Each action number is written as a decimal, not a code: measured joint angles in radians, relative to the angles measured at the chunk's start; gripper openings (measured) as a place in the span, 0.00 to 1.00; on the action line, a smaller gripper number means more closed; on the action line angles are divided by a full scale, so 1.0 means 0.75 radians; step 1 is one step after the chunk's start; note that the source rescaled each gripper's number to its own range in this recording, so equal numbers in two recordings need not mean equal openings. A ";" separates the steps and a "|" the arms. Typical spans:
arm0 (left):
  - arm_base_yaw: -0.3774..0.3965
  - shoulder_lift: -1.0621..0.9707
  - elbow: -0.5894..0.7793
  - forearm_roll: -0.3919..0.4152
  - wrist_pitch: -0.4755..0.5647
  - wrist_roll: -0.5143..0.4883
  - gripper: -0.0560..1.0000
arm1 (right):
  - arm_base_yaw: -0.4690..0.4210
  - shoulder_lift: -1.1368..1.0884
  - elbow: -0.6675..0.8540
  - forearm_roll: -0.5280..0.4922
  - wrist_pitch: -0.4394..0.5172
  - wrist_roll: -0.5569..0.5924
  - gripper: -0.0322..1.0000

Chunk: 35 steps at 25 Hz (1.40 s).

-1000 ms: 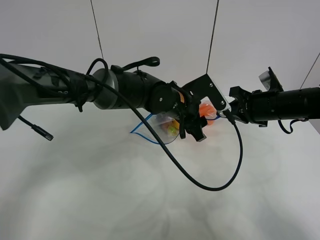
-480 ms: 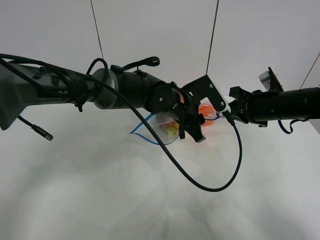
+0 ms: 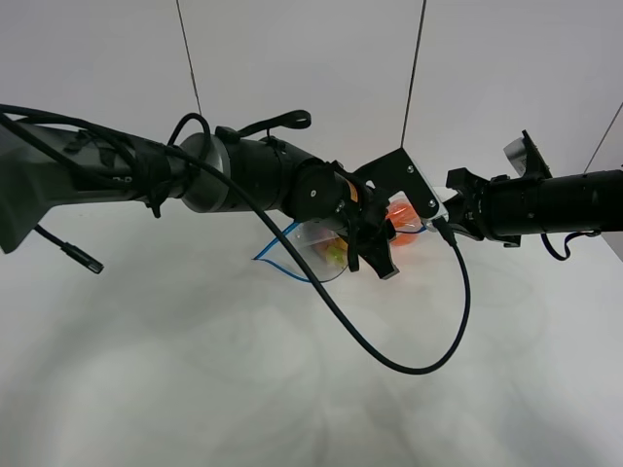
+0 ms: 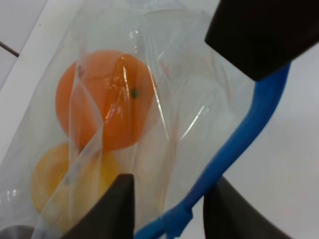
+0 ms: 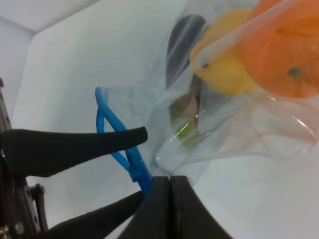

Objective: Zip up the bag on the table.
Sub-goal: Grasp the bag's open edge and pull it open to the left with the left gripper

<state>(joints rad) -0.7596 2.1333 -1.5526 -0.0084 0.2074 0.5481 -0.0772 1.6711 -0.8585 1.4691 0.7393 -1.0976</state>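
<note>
The clear crinkly bag [image 3: 326,251] is held up over mid-table [image 3: 195,389], holding an orange [image 4: 107,99], a yellow fruit [image 5: 224,64] and a dark purple piece [image 5: 182,35]. Its blue zipper strip [image 4: 234,144] runs along the bag's edge. My left gripper [image 3: 375,251] straddles that strip; its fingers [image 4: 114,209] stand apart with the blue slider [image 4: 174,221] between them. My right gripper [image 5: 170,180] is shut on the bag's corner where the strip ends, and it shows in the exterior view [image 3: 440,216] just right of the bag. The left arm hides much of the bag from above.
A black cable [image 3: 419,360] loops down from the left arm over the table in front of the bag. A loose cable end [image 3: 83,258] hangs at the left. Two thin cords [image 3: 417,68] run up at the back.
The left gripper's fingers have drawn closer together around the zipper strip. The bag and the right arm have stayed in place.
</note>
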 joint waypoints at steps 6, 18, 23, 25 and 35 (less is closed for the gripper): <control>0.000 0.000 0.000 0.000 0.026 0.011 0.16 | 0.000 0.000 0.000 0.001 0.000 0.000 0.03; 0.000 0.000 -0.001 0.018 0.035 0.017 0.06 | 0.000 0.000 0.000 0.001 0.000 0.000 0.03; 0.000 0.000 -0.001 0.022 0.035 0.017 0.06 | 0.000 0.000 0.000 0.001 0.000 0.000 0.03; 0.000 0.000 -0.001 0.022 0.035 0.017 0.06 | 0.000 0.000 0.000 0.001 0.000 0.000 0.03; 0.006 0.000 -0.001 0.043 0.035 0.017 0.05 | 0.000 0.000 0.000 0.002 0.000 0.001 0.03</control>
<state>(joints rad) -0.7554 2.1333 -1.5533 0.0236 0.2334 0.5612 -0.0772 1.6711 -0.8585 1.4708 0.7393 -1.0972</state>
